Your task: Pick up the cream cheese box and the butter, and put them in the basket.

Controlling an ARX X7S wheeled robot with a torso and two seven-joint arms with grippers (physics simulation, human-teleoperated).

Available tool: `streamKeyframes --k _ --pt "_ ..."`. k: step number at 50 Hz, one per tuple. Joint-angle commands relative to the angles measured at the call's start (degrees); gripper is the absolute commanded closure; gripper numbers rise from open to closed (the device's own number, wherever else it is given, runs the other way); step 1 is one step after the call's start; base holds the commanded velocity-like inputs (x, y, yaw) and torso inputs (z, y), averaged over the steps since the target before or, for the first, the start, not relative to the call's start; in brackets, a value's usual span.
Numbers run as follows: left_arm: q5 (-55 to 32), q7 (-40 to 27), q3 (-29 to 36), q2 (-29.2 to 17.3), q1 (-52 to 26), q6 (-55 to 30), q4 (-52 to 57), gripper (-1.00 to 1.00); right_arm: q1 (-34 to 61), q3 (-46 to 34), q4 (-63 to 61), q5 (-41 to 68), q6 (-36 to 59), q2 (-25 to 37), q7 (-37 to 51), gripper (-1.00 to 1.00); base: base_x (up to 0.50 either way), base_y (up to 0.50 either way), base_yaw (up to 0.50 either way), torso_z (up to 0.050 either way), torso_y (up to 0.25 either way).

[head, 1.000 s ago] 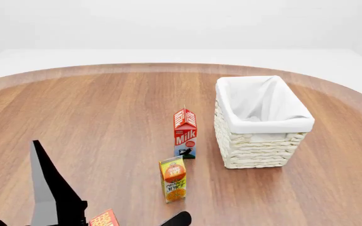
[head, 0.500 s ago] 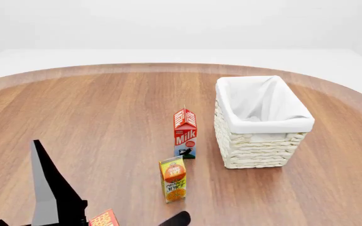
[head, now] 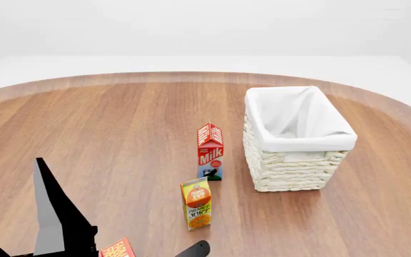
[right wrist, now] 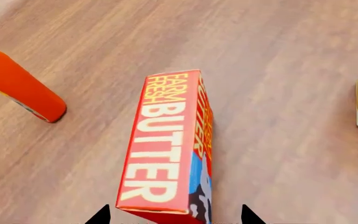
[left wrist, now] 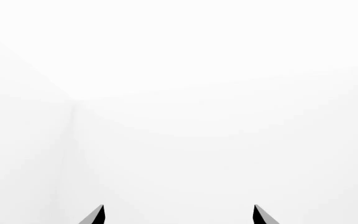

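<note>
Centrally, the wooden worktop is seen carrying the basket at right, with milk and juice cartons beside it. Nearer, the butter lies flat ahead of the right tool's wide-spread fingertips. The left tool is likewise spread wide, holding nothing.

The head view looks forward and down over the round wooden table; the right wrist view looks down from close above the butter, shared with the head view's lower edge; the left wrist view faces only blank white.
</note>
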Motion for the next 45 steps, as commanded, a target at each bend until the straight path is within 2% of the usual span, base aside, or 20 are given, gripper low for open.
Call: streamKeyframes --k 1,45 --pt "0.7 0.8 -1.7 0.8 0.3 1.6 0.0 -1.0 0.4 0.1 1.4 -1.3 0.1 -1.6 -1.9 -1.0 0.0 0.0 0.0 0.0 0.0" --pt "0.1 0.6 -2.2 0.9 -0.2 1.5 -1.0 -1.0 2.5 -2.0 7.6 -2.3 -0.4 -4.2 -5.6 -1.0 0.0 0.0 0.0 0.0 0.0"
